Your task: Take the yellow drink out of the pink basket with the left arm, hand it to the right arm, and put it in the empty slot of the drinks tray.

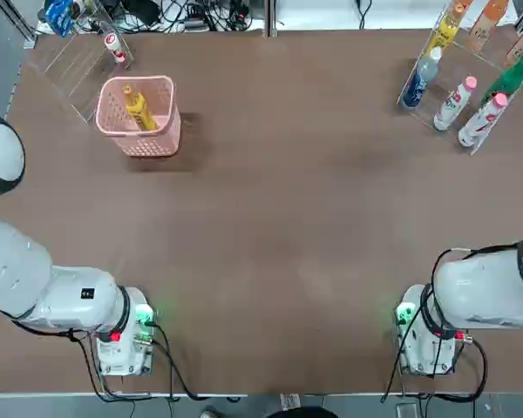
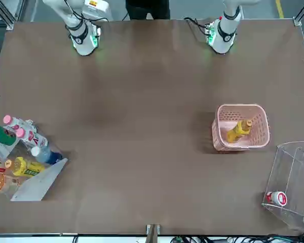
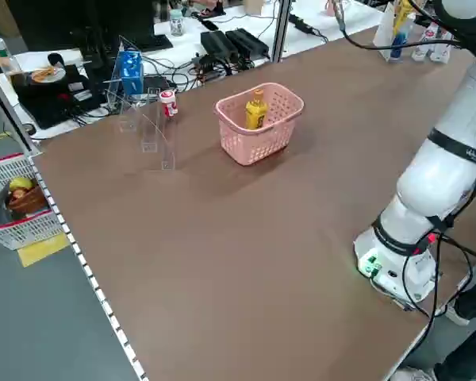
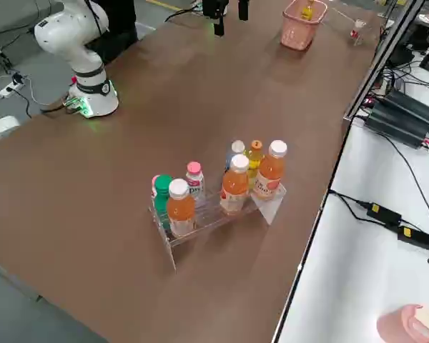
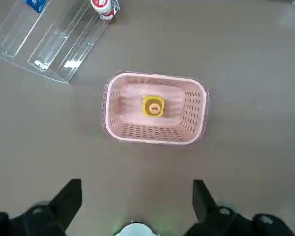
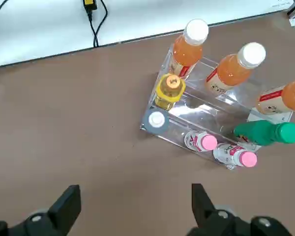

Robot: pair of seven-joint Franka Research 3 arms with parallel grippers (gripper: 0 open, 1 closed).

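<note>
The yellow drink (image 5: 153,106) stands in the pink basket (image 5: 193,109), seen cap-on from straight above in the left wrist view. My left gripper (image 5: 135,196) hangs open high over the table, a little to one side of the basket. From overhead, the basket (image 1: 148,139) sits at the far left with the drink (image 1: 139,109) leaning inside. The drinks tray (image 6: 201,109) at the far right holds several bottles. Which slot is free I cannot tell. My right gripper (image 6: 133,202) is open, high above the table near the tray.
A second clear acrylic rack (image 1: 74,65) stands beside the basket at the far left corner and holds a small red-and-white bottle (image 1: 115,48). Cables lie beyond the far edge. The arm bases (image 1: 126,335) (image 1: 427,335) sit at the near edge.
</note>
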